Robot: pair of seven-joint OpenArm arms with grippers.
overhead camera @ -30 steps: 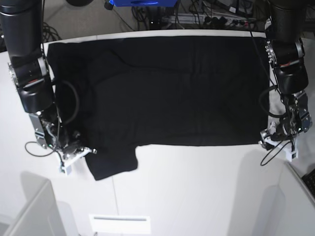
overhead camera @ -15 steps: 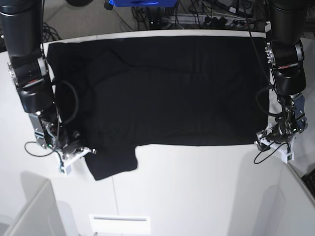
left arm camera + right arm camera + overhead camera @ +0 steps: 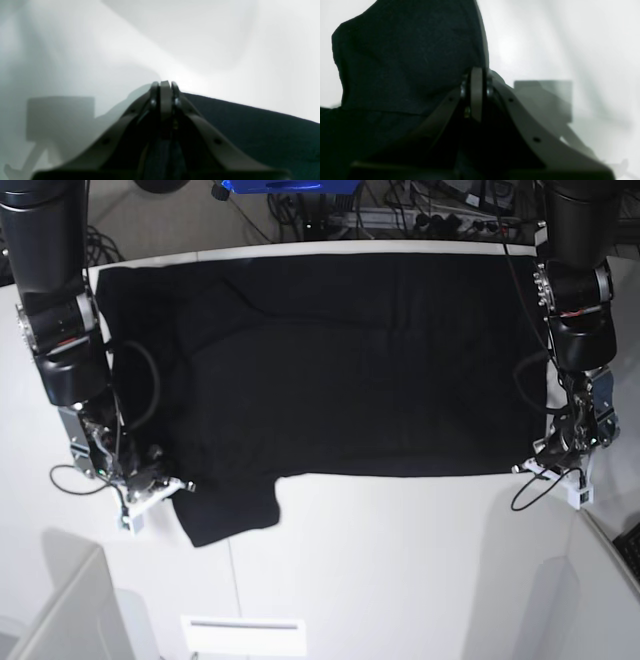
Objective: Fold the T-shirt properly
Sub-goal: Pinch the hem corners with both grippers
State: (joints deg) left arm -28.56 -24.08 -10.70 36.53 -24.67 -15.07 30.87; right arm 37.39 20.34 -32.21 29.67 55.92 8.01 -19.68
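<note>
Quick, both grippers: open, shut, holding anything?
Left gripper: shut at the T-shirt edge; grip unclear.
Right gripper: shut beside its sleeve; grip unclear.

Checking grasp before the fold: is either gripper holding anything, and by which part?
Both jaws are shut. The right gripper pinches the T-shirt at the sleeve edge. The left gripper is at the shirt's hem corner, with dark cloth between its jaws in the left wrist view.

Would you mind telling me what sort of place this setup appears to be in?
Most likely a robotics lab or test bench: a plain white table with a black T-shirt spread flat, and a tangle of cables on the floor behind it.
</note>
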